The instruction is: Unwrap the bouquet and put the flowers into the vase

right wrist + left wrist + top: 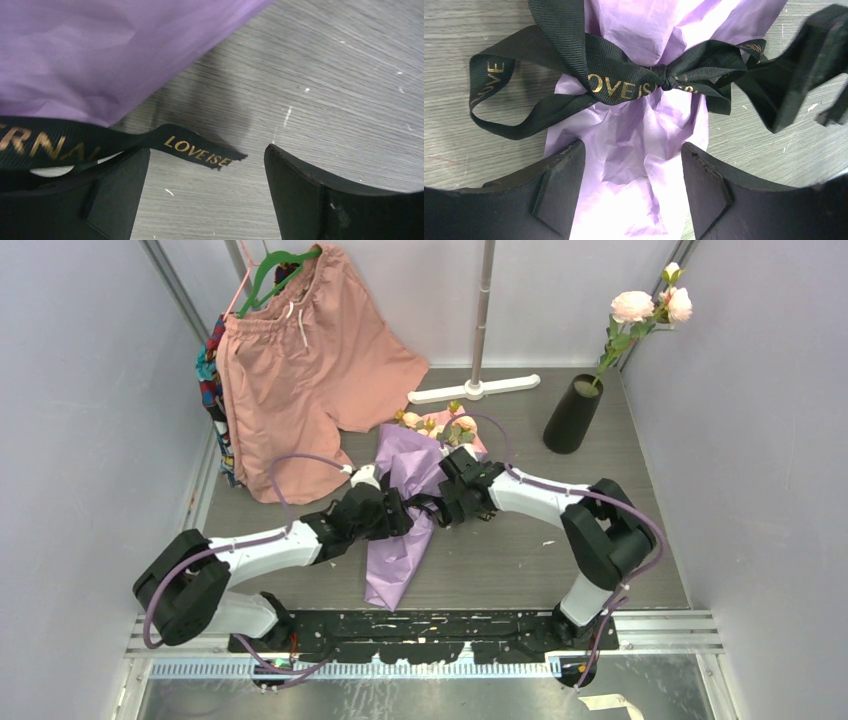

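The bouquet (405, 530) lies on the counter (520, 550), its black ribbon (624, 82) knotted round the lilac paper — gold letters read "LOVE IS". The left hand (631, 147) is partly closed astride the paper. The right hand (206, 150) is released, with a loose ribbon end between its fingers.

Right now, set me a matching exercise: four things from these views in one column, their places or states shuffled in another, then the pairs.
1 black ribbon
2 black vase
3 salmon-pink shorts
4 right gripper

A on a green hanger, far left
B open over a loose ribbon end
C knotted around the lilac paper
D upright, far right, holding pale pink blooms

Pairs: 1-C, 2-D, 3-A, 4-B
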Robot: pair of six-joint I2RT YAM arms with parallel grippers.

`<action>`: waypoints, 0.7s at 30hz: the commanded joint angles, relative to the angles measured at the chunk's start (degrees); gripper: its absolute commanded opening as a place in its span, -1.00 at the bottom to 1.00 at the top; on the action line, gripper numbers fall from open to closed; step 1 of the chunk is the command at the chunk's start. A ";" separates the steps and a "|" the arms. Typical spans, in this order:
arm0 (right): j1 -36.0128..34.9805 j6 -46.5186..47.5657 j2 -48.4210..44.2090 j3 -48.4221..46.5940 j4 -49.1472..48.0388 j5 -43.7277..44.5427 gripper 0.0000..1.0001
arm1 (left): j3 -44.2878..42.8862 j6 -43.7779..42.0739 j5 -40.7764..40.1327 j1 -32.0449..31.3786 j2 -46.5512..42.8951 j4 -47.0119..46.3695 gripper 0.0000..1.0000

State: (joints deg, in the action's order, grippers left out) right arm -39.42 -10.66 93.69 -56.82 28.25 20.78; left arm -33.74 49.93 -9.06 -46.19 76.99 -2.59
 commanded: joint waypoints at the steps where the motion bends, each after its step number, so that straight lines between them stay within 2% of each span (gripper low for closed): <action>1: -0.04 0.37 2.97 -2.31 -4.28 -1.89 0.70 | 0.04 -1.88 -2.81 -0.17 -2.88 1.61 0.42; 3: 0.40 0.56 4.13 -2.52 -5.53 -3.21 0.60 | -0.06 -2.03 -3.21 -0.18 -3.46 2.27 0.42; 10: 2.84 0.62 4.97 -2.26 -8.13 -9.31 0.05 | 0.25 -2.16 -3.84 -0.12 -5.23 3.73 0.42; 11: 2.94 0.51 5.05 -1.87 -8.54 -9.87 -0.11 | 0.28 -2.20 -3.93 -0.12 -5.44 3.95 0.42; 13: 3.03 0.01 4.86 -0.94 -9.45 -10.33 -0.63 | 0.40 -2.21 -3.95 -0.12 -5.79 4.21 0.42; 15: 3.20 -0.66 4.23 0.40 -10.59 -10.63 -0.94 | 0.43 -2.21 -3.95 -0.13 -6.09 4.32 0.42; 21: 3.22 -3.08 0.76 1.31 -9.52 -9.13 -0.98 | 0.18 -2.38 -3.64 -0.14 -5.71 4.23 0.42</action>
State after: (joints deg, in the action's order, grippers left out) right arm -36.25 -11.33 98.19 -56.27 19.07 11.40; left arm -33.50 48.75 -11.42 -46.17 72.51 1.69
